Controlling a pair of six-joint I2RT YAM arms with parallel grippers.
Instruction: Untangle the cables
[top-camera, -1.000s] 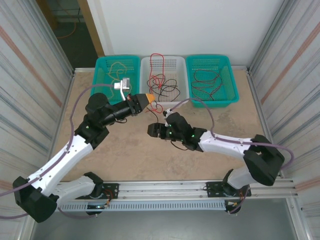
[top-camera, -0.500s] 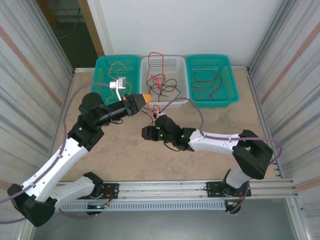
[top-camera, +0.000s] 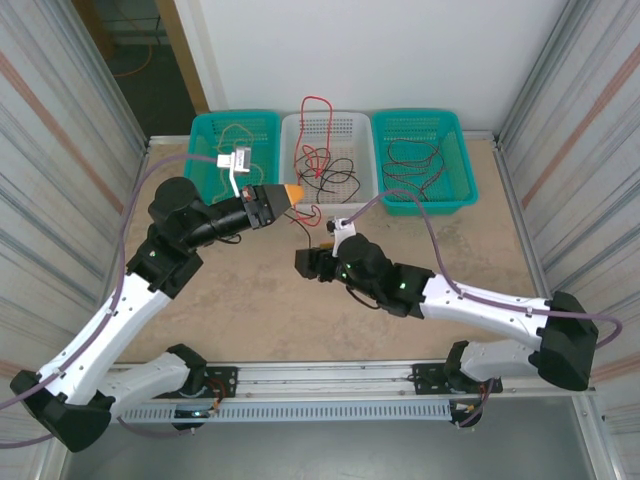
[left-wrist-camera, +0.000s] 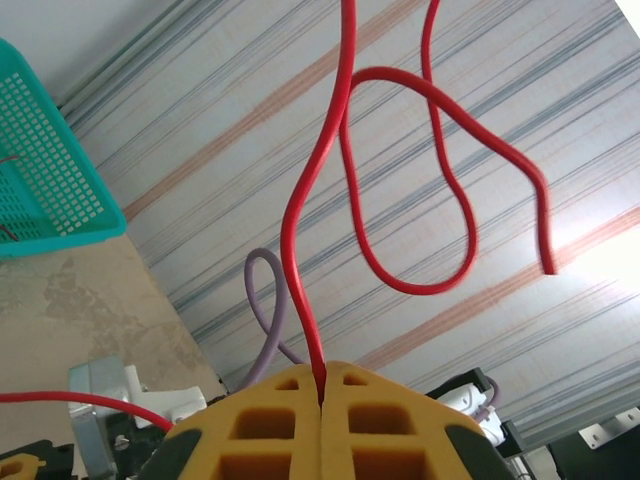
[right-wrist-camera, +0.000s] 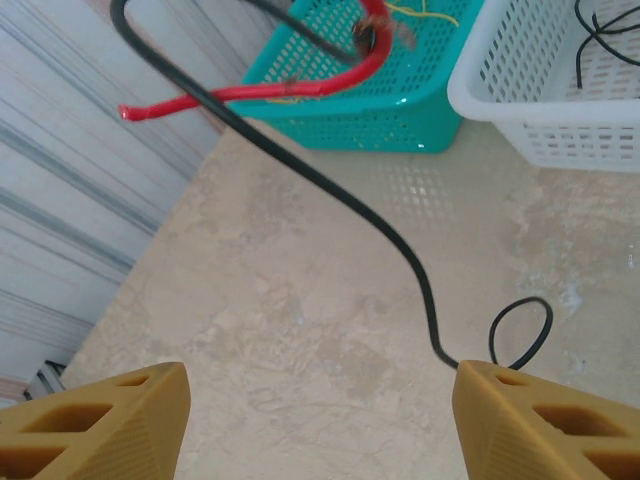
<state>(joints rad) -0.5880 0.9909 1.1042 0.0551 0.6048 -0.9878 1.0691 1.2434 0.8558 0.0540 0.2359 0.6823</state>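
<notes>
The left gripper (left-wrist-camera: 322, 388) is clamped shut on the red cable (left-wrist-camera: 300, 220) and holds it raised just near of the white basket (top-camera: 355, 120). That is probably to draw this strand up and out of the tangled cables (top-camera: 320, 165), red and black, lying in that basket. The right gripper (right-wrist-camera: 318, 385) hovers well above the table (right-wrist-camera: 300, 330) near the middle with its fingers wide apart. The black cable (right-wrist-camera: 395, 245) trails down between them and loops beside one finger. It looks poised to catch that strand so the two can be pulled apart.
</notes>
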